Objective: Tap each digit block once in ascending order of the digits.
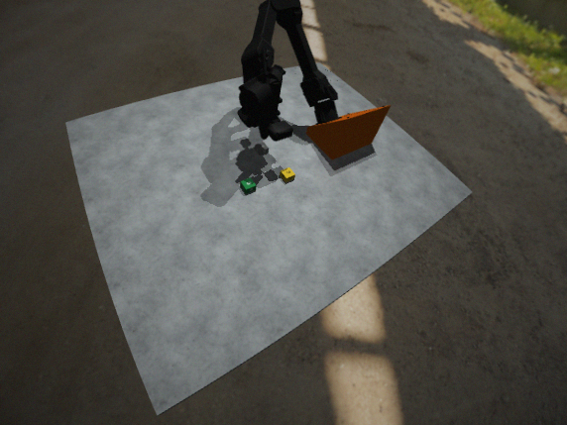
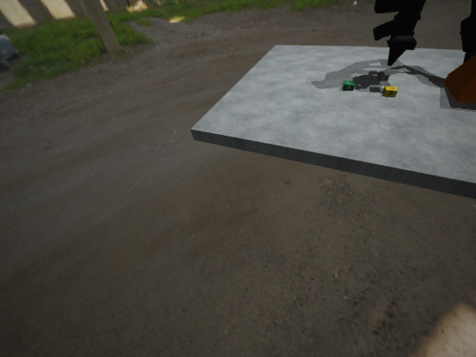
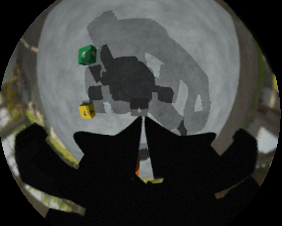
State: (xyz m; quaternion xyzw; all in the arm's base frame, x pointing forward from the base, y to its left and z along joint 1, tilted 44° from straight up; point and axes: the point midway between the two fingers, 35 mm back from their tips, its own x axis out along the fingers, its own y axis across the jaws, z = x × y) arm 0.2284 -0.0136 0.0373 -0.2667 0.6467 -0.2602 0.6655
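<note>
A green block (image 1: 248, 185) (image 2: 349, 86) (image 3: 87, 55) and a yellow block (image 1: 287, 174) (image 2: 390, 91) (image 3: 86, 110) lie apart on the grey table (image 1: 198, 293) (image 2: 291, 113). The yellow block shows what looks like a 7 in the exterior view; the green block's digit is too blurred to read. My gripper (image 1: 265, 136) (image 2: 389, 64) (image 3: 143, 119) is shut with its tips together and nothing between them. It hangs above the table, nearer the arm's base than both blocks. In the wrist view both blocks are left of the tips.
An orange panel (image 1: 352, 132) (image 2: 463, 84) stands tilted in front of the arm's base, on the yellow block's side. It hides part of the base and the table behind it. The arm's shadow falls on the table around and between the blocks.
</note>
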